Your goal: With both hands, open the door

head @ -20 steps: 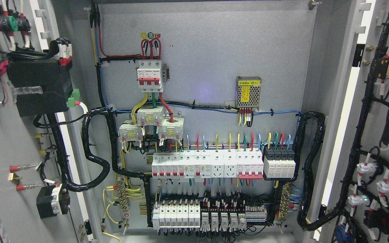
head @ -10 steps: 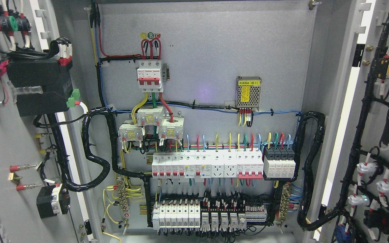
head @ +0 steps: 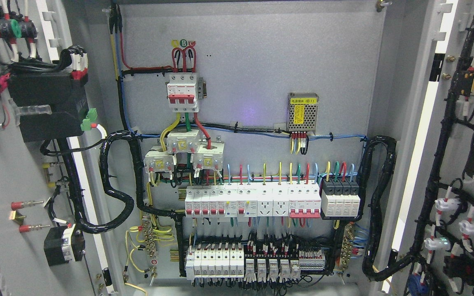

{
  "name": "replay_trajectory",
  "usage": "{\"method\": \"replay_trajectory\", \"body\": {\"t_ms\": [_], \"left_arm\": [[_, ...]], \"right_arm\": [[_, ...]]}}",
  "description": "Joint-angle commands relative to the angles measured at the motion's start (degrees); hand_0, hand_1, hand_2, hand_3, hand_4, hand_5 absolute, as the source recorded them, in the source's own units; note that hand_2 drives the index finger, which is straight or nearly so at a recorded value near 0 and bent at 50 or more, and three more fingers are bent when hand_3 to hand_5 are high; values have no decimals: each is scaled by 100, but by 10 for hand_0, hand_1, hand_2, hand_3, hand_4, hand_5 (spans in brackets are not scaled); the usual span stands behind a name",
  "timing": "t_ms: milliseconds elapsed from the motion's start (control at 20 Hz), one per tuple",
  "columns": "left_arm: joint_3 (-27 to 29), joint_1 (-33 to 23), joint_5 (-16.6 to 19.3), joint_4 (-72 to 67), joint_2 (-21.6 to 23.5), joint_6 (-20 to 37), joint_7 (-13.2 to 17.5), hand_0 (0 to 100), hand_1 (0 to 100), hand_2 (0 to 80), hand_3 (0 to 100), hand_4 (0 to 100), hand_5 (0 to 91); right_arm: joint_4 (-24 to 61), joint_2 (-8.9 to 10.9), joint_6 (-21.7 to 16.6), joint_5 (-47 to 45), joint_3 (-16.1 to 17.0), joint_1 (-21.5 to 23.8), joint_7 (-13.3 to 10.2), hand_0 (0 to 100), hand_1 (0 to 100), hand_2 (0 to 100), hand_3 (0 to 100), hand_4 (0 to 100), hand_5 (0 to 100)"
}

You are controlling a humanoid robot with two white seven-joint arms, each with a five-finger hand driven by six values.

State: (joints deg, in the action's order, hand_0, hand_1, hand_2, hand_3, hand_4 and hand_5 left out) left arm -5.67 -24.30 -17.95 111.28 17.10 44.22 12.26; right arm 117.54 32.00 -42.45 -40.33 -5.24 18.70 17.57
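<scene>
Left door [head: 10, 172] swung wide at frame left, right door [head: 467, 164] wide at frame right — both hinged on vertical edges, inner faces toward camera. Panel [head: 253, 123] fully exposed between. Neither hand in view — finger state, nearer arm unknowable. Opening still under way.

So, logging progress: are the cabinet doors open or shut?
Open: left door and right door are swung outward, exposing the breaker panel.

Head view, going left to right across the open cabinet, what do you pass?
Left door with its black box → black cable loop → red-handled main breaker → mesh-covered power supply → black cable bundle → right door. No robot hand shows.
</scene>
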Motion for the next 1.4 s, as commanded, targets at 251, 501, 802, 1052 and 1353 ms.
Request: {"method": "replay_trajectory", "body": {"t_ms": [251, 501, 802, 1052, 1353], "left_arm": [[469, -206, -656, 16, 118, 3936, -13, 0, 0, 0, 0, 28, 0], [830, -434, -982, 16, 285, 4226, -21, 0, 0, 0, 0, 28, 0], [1401, -778, -1334, 16, 355, 4236, -21, 0, 0, 0, 0, 29, 0], [1885, -795, -1676, -19, 408, 4227, -30, 0, 0, 0, 0, 29, 0], [2263, -813, -1843, -45, 399, 4201, -30, 0, 0, 0, 0, 29, 0]], "right_arm": [[-389, 421, -9, -493, 586, 19, 53, 0, 0, 0, 0, 0, 0], [-433, 474, -18, -555, 709, 116, 106, 0, 0, 0, 0, 0, 0], [-460, 535, -27, -766, 867, 142, 106, 0, 0, 0, 0, 0, 0], [-583, 588, -53, -766, 999, 177, 106, 0, 0, 0, 0, 0, 0], [-697, 711, -53, -871, 1139, 186, 124, 0, 0, 0, 0, 0, 0]]}}
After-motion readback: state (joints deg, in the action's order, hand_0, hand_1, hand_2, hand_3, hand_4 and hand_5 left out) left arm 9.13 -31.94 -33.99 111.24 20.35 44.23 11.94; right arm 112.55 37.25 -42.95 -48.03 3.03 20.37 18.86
